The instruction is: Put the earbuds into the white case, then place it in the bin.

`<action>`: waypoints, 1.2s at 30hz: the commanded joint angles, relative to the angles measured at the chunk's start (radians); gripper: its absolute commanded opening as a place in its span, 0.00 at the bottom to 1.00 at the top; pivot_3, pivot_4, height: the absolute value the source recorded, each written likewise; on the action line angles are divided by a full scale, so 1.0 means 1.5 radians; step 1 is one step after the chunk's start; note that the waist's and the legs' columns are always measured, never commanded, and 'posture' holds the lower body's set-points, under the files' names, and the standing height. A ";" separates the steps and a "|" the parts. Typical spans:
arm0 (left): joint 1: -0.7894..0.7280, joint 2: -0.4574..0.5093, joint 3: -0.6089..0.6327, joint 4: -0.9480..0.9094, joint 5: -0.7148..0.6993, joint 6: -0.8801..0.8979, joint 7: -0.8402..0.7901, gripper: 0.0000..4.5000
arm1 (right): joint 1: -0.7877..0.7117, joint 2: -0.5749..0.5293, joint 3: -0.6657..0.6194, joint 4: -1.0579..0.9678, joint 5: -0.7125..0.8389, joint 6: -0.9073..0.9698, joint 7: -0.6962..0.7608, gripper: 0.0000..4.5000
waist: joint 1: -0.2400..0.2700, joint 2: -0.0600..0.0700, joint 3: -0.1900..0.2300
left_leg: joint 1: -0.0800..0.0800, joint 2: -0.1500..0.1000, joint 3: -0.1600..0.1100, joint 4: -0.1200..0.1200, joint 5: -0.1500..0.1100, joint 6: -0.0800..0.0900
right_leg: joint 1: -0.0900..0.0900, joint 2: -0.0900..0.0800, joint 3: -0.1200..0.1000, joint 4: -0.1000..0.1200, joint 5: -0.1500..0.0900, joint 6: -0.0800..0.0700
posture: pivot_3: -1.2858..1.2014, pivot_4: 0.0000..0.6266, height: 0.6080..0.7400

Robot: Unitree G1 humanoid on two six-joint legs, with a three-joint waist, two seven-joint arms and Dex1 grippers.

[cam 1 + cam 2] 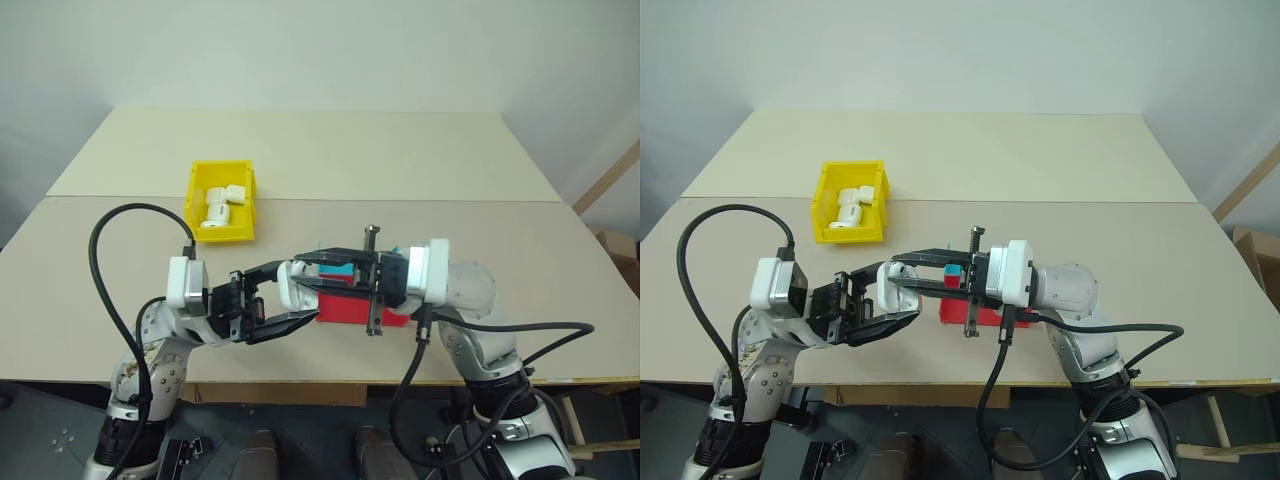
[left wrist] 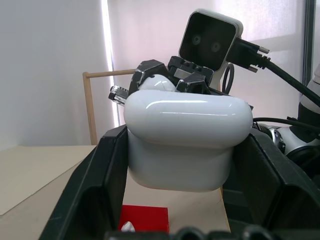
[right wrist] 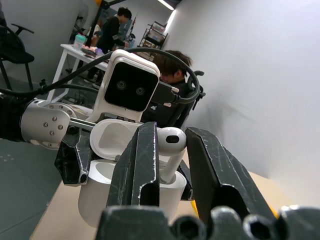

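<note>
**Earbud going into the open case**

The earbud (image 3: 170, 142), tiny, glossy and likely slippery, sits pinched by its head between the right gripper (image 3: 172, 165) fingers, its stem in a socket of the white case (image 2: 187, 142); the left gripper (image 2: 185, 200) fingers are clamped on the case's lower body, lid flipped open, both held in the air above the counter (image 1: 330, 160); the case looks light, hard and smooth, best held across its flat sides; a red tray (image 1: 350, 308) lies just beyond the case; the yellow bin (image 1: 222, 200) stands well apart from the case, already holding white pieces; the case's other socket looks empty, so the other earbud is not seated.
</note>
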 commanded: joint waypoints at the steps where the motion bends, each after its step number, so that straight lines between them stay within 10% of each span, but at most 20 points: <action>1: -0.013 -0.003 0.006 -0.009 -0.005 -0.011 -0.004 0.63 | 0.001 -0.007 0.000 -0.010 0.005 -0.009 0.003 0.19 | 0.000 0.000 0.000 | 0.000 0.000 0.000 0.000 0.000 0.000 | 0.000 0.000 0.000 0.000 0.000 0.000 | 0.52 0.24 1.00; 4: -0.012 -0.003 0.004 -0.009 -0.002 -0.012 -0.005 0.63 | 0.005 -0.019 -0.001 -0.017 0.010 -0.002 0.009 0.19 | 0.000 0.000 0.000 | 0.000 0.000 0.000 0.000 0.000 0.000 | 0.000 0.000 0.000 0.000 0.000 0.000 | 0.52 0.24 1.00; 11: -0.012 -0.005 0.003 -0.005 0.002 -0.013 -0.008 0.63 | 0.005 -0.026 -0.002 -0.017 0.001 -0.029 0.007 0.65 | 0.000 0.000 0.000 | 0.000 0.000 0.000 0.000 0.000 0.000 | 0.000 0.000 0.000 0.000 0.000 0.000 | 0.52 0.24 1.00; 18: -0.003 0.000 0.000 0.015 0.038 -0.037 -0.021 0.63 | -0.006 -0.049 -0.036 -0.043 0.049 0.018 -0.003 0.65 | 0.001 0.000 0.000 | 0.000 0.000 0.000 0.000 0.000 0.000 | 0.000 0.000 0.000 0.000 0.000 0.000 | 0.52 0.24 1.00; 26: 0.100 0.064 0.039 0.021 0.090 -0.118 -0.067 0.63 | -0.127 -0.239 -0.086 -0.058 0.094 0.392 -0.102 0.65 | 0.000 0.001 0.000 | 0.000 0.000 0.000 0.000 0.000 0.000 | -0.001 0.000 0.000 0.000 0.000 0.000 | 0.52 0.24 1.00; 36: 0.182 0.068 0.055 -0.030 0.090 -0.127 -0.024 0.63 | -0.405 -0.295 0.175 0.182 -0.112 0.512 0.016 0.65 | 0.002 0.001 0.001 | 0.000 0.000 0.002 -0.002 0.000 0.000 | -0.002 0.000 0.001 -0.001 0.000 -0.001 | 0.52 0.24 1.00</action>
